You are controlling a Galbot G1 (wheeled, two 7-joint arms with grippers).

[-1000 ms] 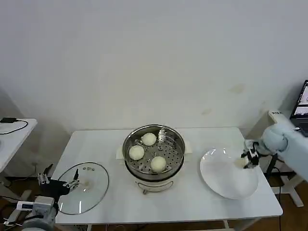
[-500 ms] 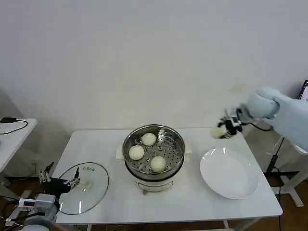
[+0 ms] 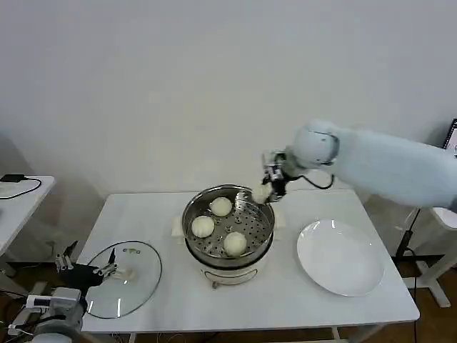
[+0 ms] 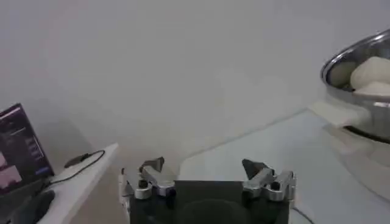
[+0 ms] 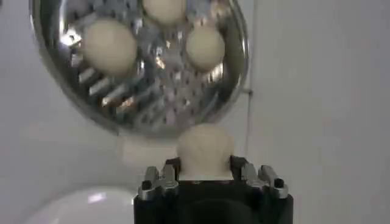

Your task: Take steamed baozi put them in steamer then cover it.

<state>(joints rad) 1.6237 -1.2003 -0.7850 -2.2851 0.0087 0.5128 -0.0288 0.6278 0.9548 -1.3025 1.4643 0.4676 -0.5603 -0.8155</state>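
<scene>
The steamer (image 3: 265, 230) stands mid-table, a shiny steel pot with three pale baozi (image 3: 221, 206) (image 3: 203, 226) (image 3: 235, 244) on its perforated tray. My right gripper (image 3: 265, 190) hangs over the pot's far right rim, shut on a fourth baozi (image 5: 205, 149). In the right wrist view the steamer (image 5: 226, 103) lies just beyond that bun. The cover (image 3: 136, 286), a clear glass lid, lies flat on the table's left part. My left gripper (image 3: 86, 270) hovers open at the lid's left edge; in its wrist view the gripper (image 4: 207, 176) holds nothing.
A white plate (image 3: 341, 257) lies bare on the table's right side. A small side table (image 3: 14, 204) with a black cable stands to the left. A laptop screen (image 3: 452, 153) shows at the far right edge.
My right gripper lifted the baozi off the plate and carried it left, up over the steamer's far right rim. The left gripper barely moved.
</scene>
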